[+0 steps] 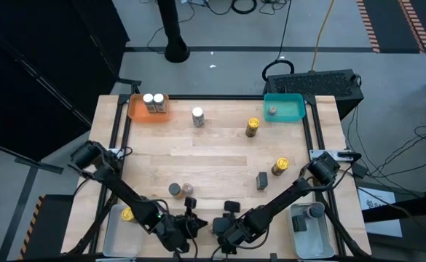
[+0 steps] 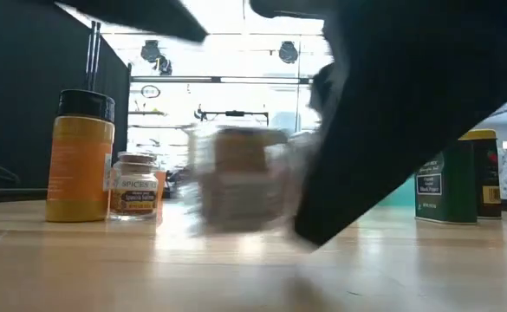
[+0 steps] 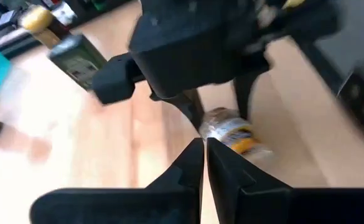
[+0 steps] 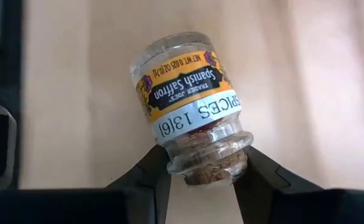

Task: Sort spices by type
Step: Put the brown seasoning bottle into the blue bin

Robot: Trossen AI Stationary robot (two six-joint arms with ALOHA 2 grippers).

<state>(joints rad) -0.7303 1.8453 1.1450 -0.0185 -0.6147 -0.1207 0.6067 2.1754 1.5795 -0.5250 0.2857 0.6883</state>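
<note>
A small glass saffron jar [image 4: 182,87] with a cork stopper is in my right gripper [image 4: 206,165], which is shut on it near the table's near edge [image 1: 227,217]. The low view shows the jar blurred [image 2: 236,178]. My left gripper [image 3: 204,148] is shut with nothing in it, just left of the right one [image 1: 191,215], its tips close to the jar [image 3: 231,132]. Other spices stand on the table: two small jars [image 1: 181,189], a white-topped jar [image 1: 197,116], two yellow jars [image 1: 253,127] [image 1: 279,167] and a dark tin [image 1: 262,180]. My right gripper pinches the jar's corked top [image 4: 210,168] between its two fingers [image 4: 154,168], one on each side of the neck. The fingers slant down from the table's right side. The jar is tilted, base pointing away from the gripper; whether it touches the table I cannot tell.
An orange tray [image 1: 136,110] at the far left holds two white-topped jars. A teal tray [image 1: 293,109] at the far right holds one jar. Clear trays sit at the near left [image 1: 118,229] and near right [image 1: 311,233]. The table's middle [image 1: 213,156] is bare wood.
</note>
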